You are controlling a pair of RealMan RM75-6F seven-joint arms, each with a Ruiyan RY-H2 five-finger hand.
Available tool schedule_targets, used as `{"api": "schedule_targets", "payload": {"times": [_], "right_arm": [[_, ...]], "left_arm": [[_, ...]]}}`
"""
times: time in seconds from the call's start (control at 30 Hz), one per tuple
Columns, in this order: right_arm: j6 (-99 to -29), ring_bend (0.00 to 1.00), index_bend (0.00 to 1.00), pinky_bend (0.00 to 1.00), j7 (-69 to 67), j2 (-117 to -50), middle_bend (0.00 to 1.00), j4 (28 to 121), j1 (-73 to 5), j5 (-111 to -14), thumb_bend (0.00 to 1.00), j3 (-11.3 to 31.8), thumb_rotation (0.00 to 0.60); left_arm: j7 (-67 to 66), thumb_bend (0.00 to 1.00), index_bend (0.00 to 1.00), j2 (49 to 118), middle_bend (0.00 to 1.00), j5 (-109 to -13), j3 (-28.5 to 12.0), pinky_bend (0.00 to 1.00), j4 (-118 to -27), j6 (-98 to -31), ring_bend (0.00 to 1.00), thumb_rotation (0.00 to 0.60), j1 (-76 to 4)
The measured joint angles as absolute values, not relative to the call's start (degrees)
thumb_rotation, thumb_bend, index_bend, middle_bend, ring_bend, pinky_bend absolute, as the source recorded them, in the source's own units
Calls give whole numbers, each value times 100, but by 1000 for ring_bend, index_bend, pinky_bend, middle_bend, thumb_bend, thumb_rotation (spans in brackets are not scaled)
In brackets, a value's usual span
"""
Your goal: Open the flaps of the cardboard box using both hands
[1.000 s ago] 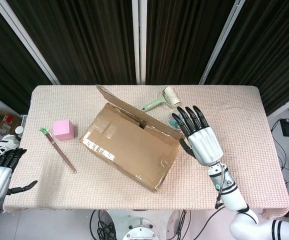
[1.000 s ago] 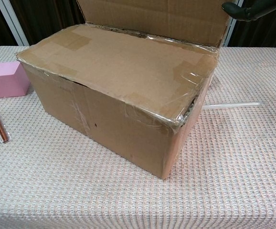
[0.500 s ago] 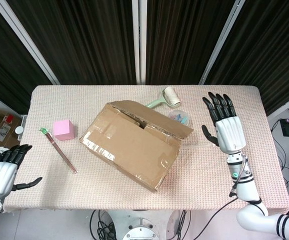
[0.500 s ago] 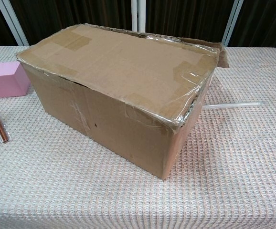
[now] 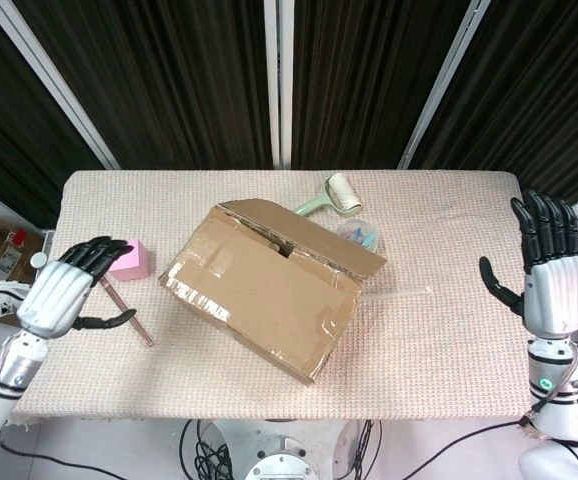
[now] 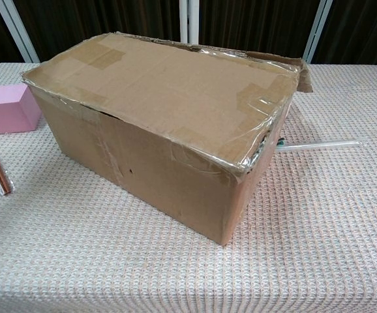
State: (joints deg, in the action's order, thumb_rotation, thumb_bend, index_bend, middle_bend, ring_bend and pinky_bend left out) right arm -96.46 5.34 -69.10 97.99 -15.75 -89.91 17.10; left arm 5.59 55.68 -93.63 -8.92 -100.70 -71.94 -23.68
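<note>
The cardboard box (image 5: 264,290) lies at an angle in the middle of the table, its near flap taped flat and its far flap (image 5: 309,240) folded outward and hanging low. In the chest view the box (image 6: 156,124) fills the centre with its top flap lying closed. My left hand (image 5: 64,295) hovers open over the table's left edge, near the pink cube, well clear of the box. My right hand (image 5: 551,270) is raised open beyond the table's right edge, fingers up, far from the box. Neither hand shows in the chest view.
A pink cube (image 5: 132,259) and a thin brown stick (image 5: 127,313) lie left of the box. A lint roller (image 5: 331,196) and a small clear item (image 5: 359,234) sit behind it. A clear rod (image 6: 319,145) lies to the box's right on the woven tablecloth (image 5: 449,340).
The far flap, upright a second ago, has dropped outward. My right hand has let it go and drawn away to the right past the table edge. My left hand has risen inward toward the pink cube.
</note>
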Motion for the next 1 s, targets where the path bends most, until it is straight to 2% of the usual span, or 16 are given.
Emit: {"api": "schedule_targets", "payload": {"times": [0.23,0.43,0.67,1.0], "right_arm": [[-10233,0,0,0,77,-6775,0,9776,-1020,-9001,236,1517,600],[-10518,0,0,0,-432,-6746,0,9594,-693,-8876,227,1462,600],[-10705,0,0,0,-634,-6694,0,9461,-508,-8880,226,1470,600],[-10698,0,0,0,-838,-6670,0,9375,-435,-8822,226,1529,600]], "left_arm": [[882,143,255,5820,242,-9195,-1329,234,-10168,-6079,127,311,-3555],[1016,110,294,6243,277,-9017,-1490,234,-9915,-5264,126,299,-4350],[996,82,315,6784,288,-8565,-1645,234,-9511,-4619,125,289,-5051],[679,88,352,7205,314,-7871,-1620,234,-8997,-3866,125,284,-5677]]}}
